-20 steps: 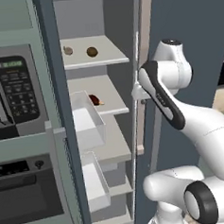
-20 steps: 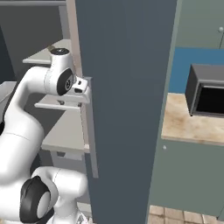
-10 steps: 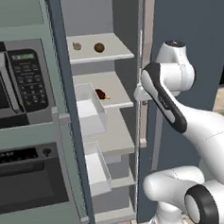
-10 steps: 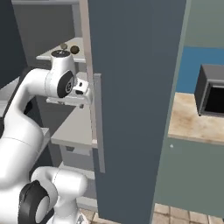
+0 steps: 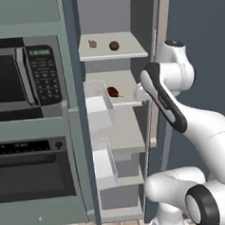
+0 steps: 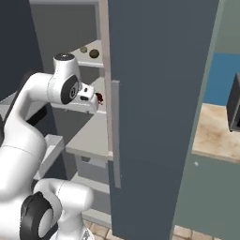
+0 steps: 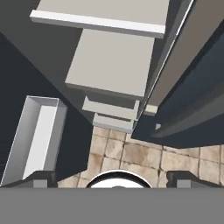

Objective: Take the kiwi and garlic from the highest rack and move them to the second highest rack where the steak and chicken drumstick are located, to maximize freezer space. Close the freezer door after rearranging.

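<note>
Still open as before: freezer door [image 6: 159,112], fingers [image 7: 41,178] now spread fully, holding nothing.
Reach up to 12 o'clock for kiwi [image 5: 113,46] beside garlic [image 5: 93,43]; approach level, clear of shelf edge.

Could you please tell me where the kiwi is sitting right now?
In the left base view the kiwi sits on the freezer's top shelf, right of the garlic and above the shelf holding the steak.

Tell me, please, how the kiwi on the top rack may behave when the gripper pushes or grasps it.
The kiwi looks like a small round ball, so a push would probably make it roll along the flat top rack. The garlic lies apart from it, so it would hardly stop it. The fingers may slip on that round shape.
</note>
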Tool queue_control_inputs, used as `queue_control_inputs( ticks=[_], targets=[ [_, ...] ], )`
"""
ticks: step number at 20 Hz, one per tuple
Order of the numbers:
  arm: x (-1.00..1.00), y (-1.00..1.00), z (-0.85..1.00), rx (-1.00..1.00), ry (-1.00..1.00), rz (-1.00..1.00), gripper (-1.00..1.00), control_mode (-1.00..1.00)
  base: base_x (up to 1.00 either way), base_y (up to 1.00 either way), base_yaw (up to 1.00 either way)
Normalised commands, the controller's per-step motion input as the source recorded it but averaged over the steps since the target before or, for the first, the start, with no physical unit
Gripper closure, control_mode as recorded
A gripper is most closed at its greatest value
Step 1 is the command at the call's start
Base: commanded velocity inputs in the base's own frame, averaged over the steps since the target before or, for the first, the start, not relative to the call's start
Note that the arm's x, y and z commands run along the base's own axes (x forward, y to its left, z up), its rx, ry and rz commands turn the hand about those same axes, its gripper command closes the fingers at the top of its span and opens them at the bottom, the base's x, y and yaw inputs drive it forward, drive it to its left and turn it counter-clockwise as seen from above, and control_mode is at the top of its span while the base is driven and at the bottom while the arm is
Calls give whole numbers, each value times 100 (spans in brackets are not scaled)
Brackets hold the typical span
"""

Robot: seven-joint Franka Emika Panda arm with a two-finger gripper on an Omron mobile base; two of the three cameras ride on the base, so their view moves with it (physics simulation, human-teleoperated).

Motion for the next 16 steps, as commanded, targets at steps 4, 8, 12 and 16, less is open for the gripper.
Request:
queue_control_inputs(
  ticks=[4, 8, 12, 16],
  targets=[
    [0, 0, 0, 0, 0, 0, -100, 100, 42, -9, 1],
    [0, 0, 0, 0, 0, 0, -100, 100, 58, -6, 0],
    [0, 0, 0, 0, 0, 0, -100, 100, 47, -9, 4],
    [0, 0, 0, 0, 0, 0, -100, 100, 3, -8, 25]
  ],
)
